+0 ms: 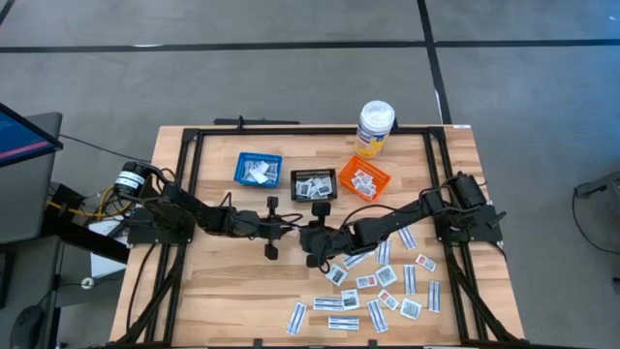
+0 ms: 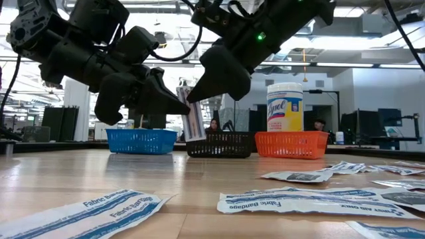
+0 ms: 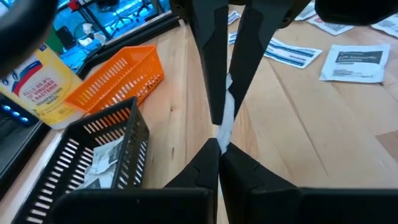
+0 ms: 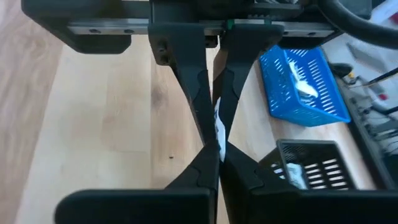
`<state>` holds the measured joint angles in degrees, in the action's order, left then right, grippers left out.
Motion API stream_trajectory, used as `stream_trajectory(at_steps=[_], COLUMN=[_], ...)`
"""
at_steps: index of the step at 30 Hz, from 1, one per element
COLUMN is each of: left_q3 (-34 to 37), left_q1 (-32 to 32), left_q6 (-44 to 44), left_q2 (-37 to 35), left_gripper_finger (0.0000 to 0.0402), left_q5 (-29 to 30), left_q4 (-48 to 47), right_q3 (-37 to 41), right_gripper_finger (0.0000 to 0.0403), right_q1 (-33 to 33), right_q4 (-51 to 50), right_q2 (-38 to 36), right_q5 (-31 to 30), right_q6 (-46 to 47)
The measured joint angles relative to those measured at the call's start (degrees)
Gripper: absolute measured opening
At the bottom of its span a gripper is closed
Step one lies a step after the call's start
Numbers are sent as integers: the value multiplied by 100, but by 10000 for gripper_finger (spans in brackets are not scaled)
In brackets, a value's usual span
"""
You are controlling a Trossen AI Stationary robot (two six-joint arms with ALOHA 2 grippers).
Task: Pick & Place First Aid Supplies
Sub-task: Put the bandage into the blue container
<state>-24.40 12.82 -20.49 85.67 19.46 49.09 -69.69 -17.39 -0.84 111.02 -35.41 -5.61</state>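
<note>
The left pincer (image 3: 219, 149) is closed on the end of a white packet (image 3: 227, 118), whose other end the right pincer (image 3: 224, 99) pinches from the opposite side. Beside them on the wooden desk (image 3: 298, 137) stand a black basket (image 3: 99, 155) holding packets, an orange basket (image 3: 121, 74) and a yellow-labelled bottle (image 3: 37, 87). More packets (image 3: 354, 62) lie beyond.

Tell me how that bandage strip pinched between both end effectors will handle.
Likely floppy: the bandage strip looks thin and flat, hanging below the left end effector and right end effector. Probably very light. Both shut on it, so pulling apart may tear it.
</note>
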Motion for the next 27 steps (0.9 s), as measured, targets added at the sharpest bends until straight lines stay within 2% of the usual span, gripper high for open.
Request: stream_trajectory(at_steps=[15,23,27], left_q3=[19,19,19], left_q1=[-4,-4,-2], left_q6=[0,129,428], left_q2=[6,4,-60], left_gripper_finger=[6,7,6], left_q5=[101,100,621], left_q4=[-103,-116,-136], right_q3=[2,3,2], right_gripper_finger=[1,1,1], right_q1=[-96,-438,-628], right_q4=[7,-18,-39], right_q2=[-7,-188,-346], right_q5=[-131,-1506,-2127], right_q6=[-248,-844,-981])
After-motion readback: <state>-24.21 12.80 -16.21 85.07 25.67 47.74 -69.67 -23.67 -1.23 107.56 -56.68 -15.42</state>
